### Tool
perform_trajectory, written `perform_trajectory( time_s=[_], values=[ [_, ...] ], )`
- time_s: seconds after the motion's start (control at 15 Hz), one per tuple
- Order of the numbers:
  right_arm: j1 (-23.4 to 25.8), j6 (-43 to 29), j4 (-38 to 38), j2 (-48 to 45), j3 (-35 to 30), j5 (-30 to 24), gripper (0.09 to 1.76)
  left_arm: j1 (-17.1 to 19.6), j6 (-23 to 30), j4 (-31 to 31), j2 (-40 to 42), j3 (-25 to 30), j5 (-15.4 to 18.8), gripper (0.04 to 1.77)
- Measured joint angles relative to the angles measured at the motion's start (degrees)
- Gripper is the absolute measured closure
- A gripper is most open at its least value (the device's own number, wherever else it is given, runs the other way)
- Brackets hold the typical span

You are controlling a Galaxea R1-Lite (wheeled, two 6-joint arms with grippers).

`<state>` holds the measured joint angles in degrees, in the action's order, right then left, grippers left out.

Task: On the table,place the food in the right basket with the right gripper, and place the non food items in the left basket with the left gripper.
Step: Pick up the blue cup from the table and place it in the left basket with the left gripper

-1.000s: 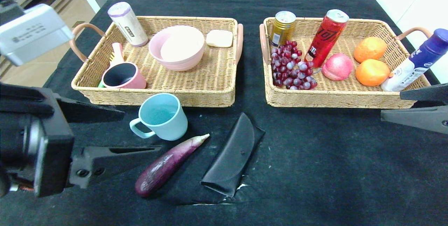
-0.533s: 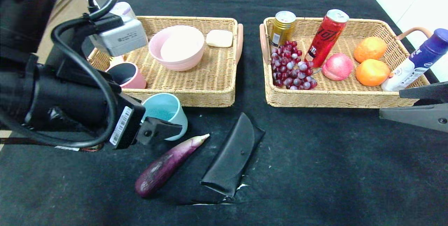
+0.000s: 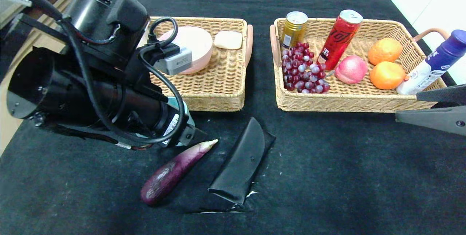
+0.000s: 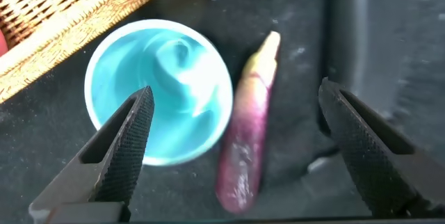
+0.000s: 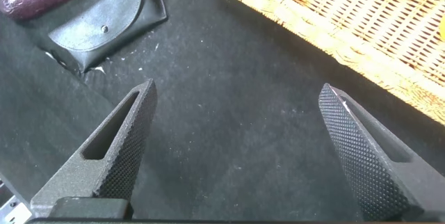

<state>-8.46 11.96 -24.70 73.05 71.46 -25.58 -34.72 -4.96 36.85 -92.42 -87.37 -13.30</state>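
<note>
My left gripper [image 3: 187,133] is open and hangs over the teal cup [image 4: 158,88] and the purple eggplant [image 4: 247,140], one finger above the cup, the other beyond the eggplant. In the head view the left arm hides nearly all of the cup. The eggplant [image 3: 174,171] lies on the black cloth beside a black glasses case [image 3: 240,162], which also shows in the right wrist view [image 5: 104,26]. The left basket [image 3: 218,93] and the right basket [image 3: 346,102] stand behind them. My right gripper [image 3: 407,109] is open and empty over bare cloth at the right edge [image 5: 238,92].
The left basket holds a pink bowl [image 3: 196,42] and a soap bar [image 3: 228,39]; the arm hides its other contents. The right basket holds a gold can [image 3: 293,29], a red can [image 3: 338,38], grapes [image 3: 302,73], a peach [image 3: 351,69], two oranges [image 3: 386,74] and a blue-capped bottle [image 3: 431,63].
My left arm has swung in from the left edge toward the middle, and its gripper now hangs over the teal cup and eggplant. The right gripper has hardly moved.
</note>
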Motion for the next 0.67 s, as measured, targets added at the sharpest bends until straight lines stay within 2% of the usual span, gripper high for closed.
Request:
perform_trajectory(
  time_s=[0.67],
  values=[
    [0.15,-0.02,0.23,0.16,0.01,-0.02,0.15,1.43,0.63,-0.44,-6.73,-1.61,-1.74,0.09]
  ],
)
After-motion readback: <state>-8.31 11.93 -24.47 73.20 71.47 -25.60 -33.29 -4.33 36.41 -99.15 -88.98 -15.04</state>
